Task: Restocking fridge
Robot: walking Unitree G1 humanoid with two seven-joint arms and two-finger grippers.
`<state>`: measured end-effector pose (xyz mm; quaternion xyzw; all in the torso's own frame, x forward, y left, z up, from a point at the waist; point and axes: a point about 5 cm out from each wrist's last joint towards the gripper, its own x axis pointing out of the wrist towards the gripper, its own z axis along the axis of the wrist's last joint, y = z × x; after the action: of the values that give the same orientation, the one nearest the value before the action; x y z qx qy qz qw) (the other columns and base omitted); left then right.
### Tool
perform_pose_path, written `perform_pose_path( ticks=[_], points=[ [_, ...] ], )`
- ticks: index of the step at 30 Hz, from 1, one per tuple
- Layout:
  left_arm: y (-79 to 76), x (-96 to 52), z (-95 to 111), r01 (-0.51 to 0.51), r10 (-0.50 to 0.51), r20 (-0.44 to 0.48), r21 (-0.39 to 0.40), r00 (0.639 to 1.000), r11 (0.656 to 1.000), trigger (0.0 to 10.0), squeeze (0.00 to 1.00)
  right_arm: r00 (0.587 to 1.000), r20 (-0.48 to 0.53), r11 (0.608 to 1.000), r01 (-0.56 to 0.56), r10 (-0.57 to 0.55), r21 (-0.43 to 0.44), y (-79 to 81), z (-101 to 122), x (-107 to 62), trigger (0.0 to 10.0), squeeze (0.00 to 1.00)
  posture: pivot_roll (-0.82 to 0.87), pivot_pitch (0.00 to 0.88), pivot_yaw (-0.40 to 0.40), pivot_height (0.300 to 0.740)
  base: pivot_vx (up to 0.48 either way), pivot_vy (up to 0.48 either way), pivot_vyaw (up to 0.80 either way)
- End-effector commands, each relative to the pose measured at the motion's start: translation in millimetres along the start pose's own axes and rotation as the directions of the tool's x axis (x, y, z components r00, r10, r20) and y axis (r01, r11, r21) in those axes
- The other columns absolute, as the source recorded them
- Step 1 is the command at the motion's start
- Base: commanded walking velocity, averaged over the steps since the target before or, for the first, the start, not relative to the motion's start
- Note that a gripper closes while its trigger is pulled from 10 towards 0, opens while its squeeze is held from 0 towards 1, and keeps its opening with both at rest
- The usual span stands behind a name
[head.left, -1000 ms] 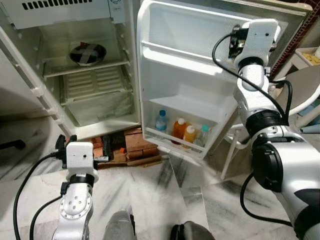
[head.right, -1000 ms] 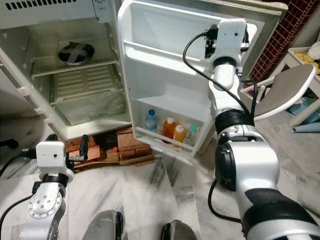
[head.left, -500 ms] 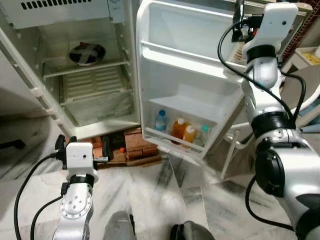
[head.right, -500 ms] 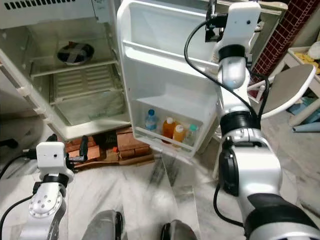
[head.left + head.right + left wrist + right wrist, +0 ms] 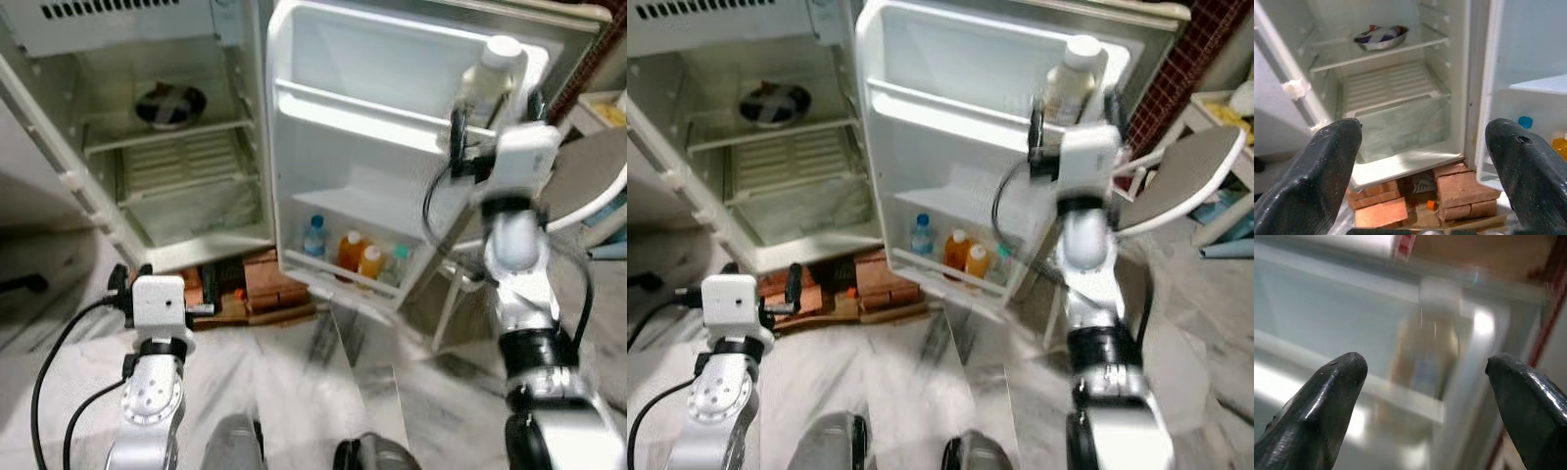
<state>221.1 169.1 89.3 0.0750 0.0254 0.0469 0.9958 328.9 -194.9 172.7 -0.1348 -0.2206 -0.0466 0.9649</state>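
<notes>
The fridge stands open, its door point(image 5: 392, 127) swung right. A tan bottle with a white cap point(image 5: 487, 78) stands upright on the upper door shelf. My right gripper point(image 5: 495, 119) hangs open just in front of and below it, apart from it; the right wrist view shows the blurred bottle point(image 5: 1427, 347) between the spread fingers. In the lower door shelf stand a water bottle point(image 5: 314, 236), two orange juice bottles point(image 5: 351, 252) and a green-capped bottle point(image 5: 398, 262). My left gripper point(image 5: 132, 277) is open and low, facing the fridge's bottom compartment point(image 5: 1396, 127).
A metal bowl point(image 5: 171, 104) sits on the upper fridge shelf. Red bricks point(image 5: 260, 289) prop up the fridge at floor level. A white chair point(image 5: 588, 176) stands at the right behind the door. Marble floor lies in front.
My right gripper has dropped back from the top of the door, uncovering the white-capped bottle on the upper door shelf. The left arm has not moved.
</notes>
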Motion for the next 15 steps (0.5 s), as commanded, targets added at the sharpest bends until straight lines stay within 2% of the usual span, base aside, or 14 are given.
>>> perform_pose_path(
  ticks=[1,2,3,7,9,10,11,12,14,15],
  points=[
    [0.1,0.4,-2,-0.003,0.004,-0.01,0.013,1.0,1.0,10.0,0.0,0.999,0.035,1.0,0.016,-0.016,0.008,0.6,12,1.6,10.0,1.0,0.14,0.079,-0.012,0.74,0.0,-0.48,0.0],
    [0.0,1.5,-3,-0.002,0.003,-0.016,0.031,1.0,1.0,10.0,0.0,1.0,0.02,1.0,-0.008,0.008,0.003,5.7,10,-7.6,10.0,1.0,0.14,0.079,-0.008,0.74,0.0,-0.48,0.0],
    [-0.1,2.2,-4,-0.003,0.004,-0.021,0.041,1.0,0.999,10.0,0.0,0.996,0.039,0.997,-0.078,0.078,-0.011,15.7,11,-14.4,10.0,1.0,0.14,0.078,-0.007,0.74,0.0,-0.48,0.0],
    [-0.9,2.8,-6,-0.002,0.003,-0.03,0.041,1.0,0.999,10.0,0.0,0.99,0.034,0.99,-0.14,0.14,0.002,26.3,12,-21.3,10.0,1.0,0.13,0.078,-0.009,0.74,0.0,-0.48,0.0],
    [-3.6,3.6,-5,0.013,-0.012,-0.025,0.056,1.0,0.998,10.0,0.0,0.98,0.008,0.979,-0.201,0.201,0.038,35.1,7,-26.6,10.0,0.81,0.14,0.081,-0.017,0.74,0.0,-0.48,0.0],
    [-4.5,4.1,-5,0.018,-0.017,-0.02,0.062,1.0,0.998,10.0,0.0,0.974,0.001,0.973,-0.227,0.227,0.044,38.4,7,-28.7,10.0,0.75,0.14,0.082,-0.02,0.74,0.0,-0.48,0.0],
    [-5.0,4.4,-5,0.02,-0.019,-0.016,0.065,1.0,0.998,10.0,0.0,0.97,-0.004,0.969,-0.243,0.243,0.047,40.4,6,-30.0,10.0,0.75,0.14,0.082,-0.02,0.74,0.0,-0.48,0.0],
    [-5.4,5.1,-4,0.02,-0.019,-0.014,0.066,1.0,0.998,10.0,0.0,0.965,-0.013,0.964,-0.262,0.263,0.054,43.3,6,-31.8,10.0,0.62,0.14,0.083,-0.024,0.74,0.0,-0.48,0.0],
    [-5.6,5.4,-4,0.019,-0.018,-0.014,0.066,1.0,0.998,10.0,0.0,0.965,-0.017,0.963,-0.262,0.263,0.06,43.6,5,-32.1,10.0,0.59,0.14,0.084,-0.026,0.74,0.0,-0.48,0.0],
    [-5.8,6.0,-4,0.018,-0.017,-0.013,0.068,1.0,0.998,10.0,0.0,0.961,-0.029,0.96,-0.272,0.275,0.07,45.0,4,-31.8,10.0,0.4,0.14,0.083,-0.026,0.74,0.0,-0.48,0.8]
  ],
)
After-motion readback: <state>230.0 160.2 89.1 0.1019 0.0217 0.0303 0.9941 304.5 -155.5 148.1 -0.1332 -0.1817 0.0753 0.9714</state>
